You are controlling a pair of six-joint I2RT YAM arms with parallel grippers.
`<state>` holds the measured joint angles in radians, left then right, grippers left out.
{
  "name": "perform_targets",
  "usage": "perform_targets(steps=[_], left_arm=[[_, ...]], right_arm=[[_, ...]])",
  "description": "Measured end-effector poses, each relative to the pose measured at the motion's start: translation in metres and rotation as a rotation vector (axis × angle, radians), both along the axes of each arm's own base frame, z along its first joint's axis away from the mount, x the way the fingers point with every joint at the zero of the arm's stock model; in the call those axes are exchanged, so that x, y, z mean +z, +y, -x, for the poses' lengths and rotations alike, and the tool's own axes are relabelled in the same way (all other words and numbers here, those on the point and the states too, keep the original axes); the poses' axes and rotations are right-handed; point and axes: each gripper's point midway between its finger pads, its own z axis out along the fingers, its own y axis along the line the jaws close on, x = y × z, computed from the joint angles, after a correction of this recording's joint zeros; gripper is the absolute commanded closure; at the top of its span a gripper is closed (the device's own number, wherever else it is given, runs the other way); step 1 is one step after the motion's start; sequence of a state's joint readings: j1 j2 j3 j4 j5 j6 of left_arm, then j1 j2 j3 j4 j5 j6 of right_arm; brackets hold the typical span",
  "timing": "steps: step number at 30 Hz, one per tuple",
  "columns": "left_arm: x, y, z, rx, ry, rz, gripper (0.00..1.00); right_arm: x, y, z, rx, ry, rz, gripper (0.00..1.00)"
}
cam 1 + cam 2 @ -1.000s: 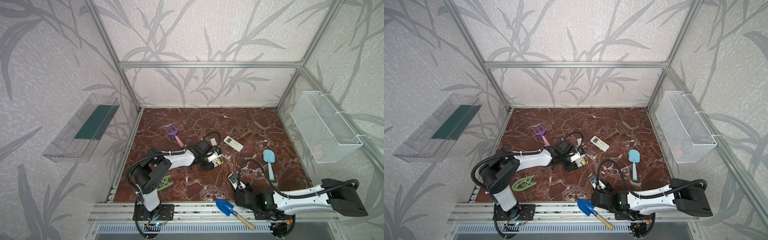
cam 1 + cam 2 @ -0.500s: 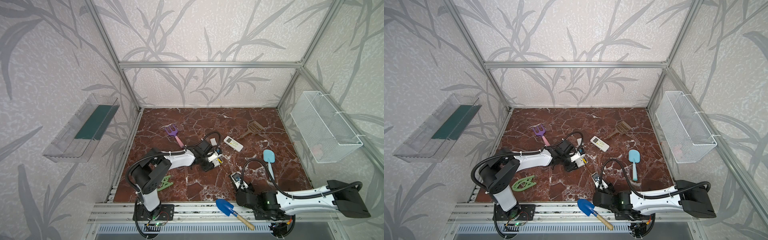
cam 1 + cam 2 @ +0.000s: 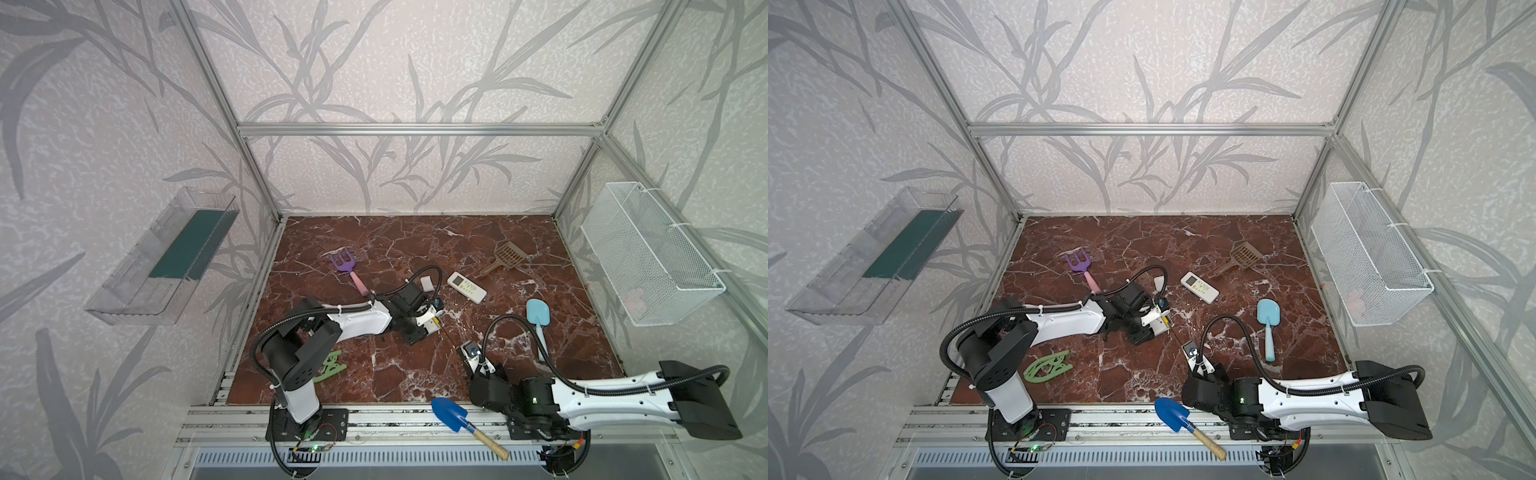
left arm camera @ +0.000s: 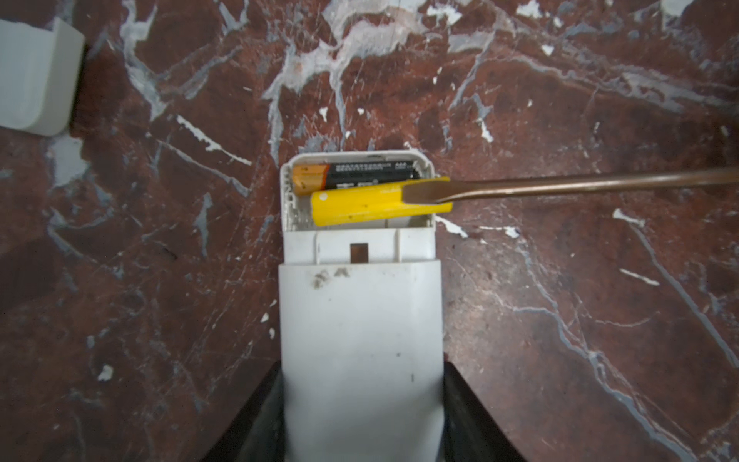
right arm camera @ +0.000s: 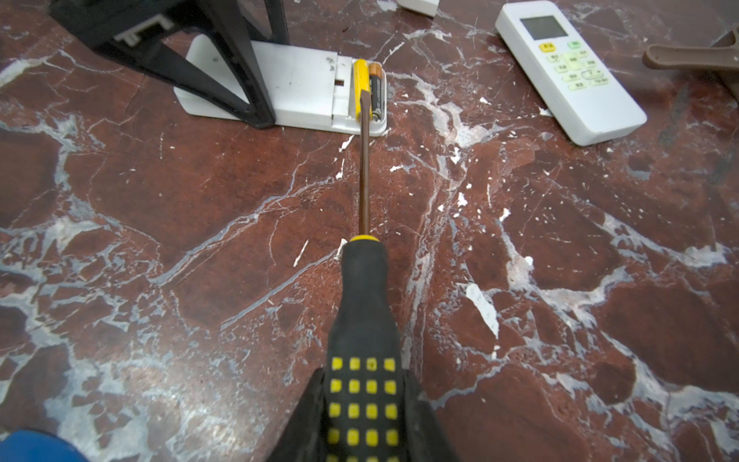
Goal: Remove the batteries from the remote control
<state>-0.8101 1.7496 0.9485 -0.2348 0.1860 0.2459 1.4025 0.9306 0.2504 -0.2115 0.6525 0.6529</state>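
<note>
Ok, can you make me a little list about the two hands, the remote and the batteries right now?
left hand: shut on the open remote, which lies on the table
right hand: shut on the screwdriver
screwdriver tip: against one end of the yellow battery
yellow battery: in the slot, a bit crooked
black and orange battery: in the slot, lying straight
other remote: buttons up, off to the side, untouched

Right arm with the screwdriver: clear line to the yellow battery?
Probably yes. The compartment is open, the yellow battery lies exposed, and the screwdriver in the right gripper has its tip at the battery's end. The left gripper clamps the remote further back, clear of the shaft.
</note>
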Motion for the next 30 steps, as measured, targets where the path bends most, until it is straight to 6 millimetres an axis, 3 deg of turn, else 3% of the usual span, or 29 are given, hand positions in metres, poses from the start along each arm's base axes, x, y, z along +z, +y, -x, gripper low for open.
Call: perform_targets(steps=[8,19,30], left_arm=[[0.0,0.001,-0.001,0.007,-0.02,-0.017,0.74],[0.001,0.002,-0.001,0.013,-0.034,-0.025,0.74],[0.001,0.002,0.0,0.009,-0.037,-0.028,0.74]], right_arm=[[0.011,0.012,0.006,0.035,0.071,-0.025,1.0],[0.011,0.004,0.0,-0.043,0.195,-0.053,1.0],[0.013,0.011,-0.005,-0.05,0.24,-0.082,1.0]])
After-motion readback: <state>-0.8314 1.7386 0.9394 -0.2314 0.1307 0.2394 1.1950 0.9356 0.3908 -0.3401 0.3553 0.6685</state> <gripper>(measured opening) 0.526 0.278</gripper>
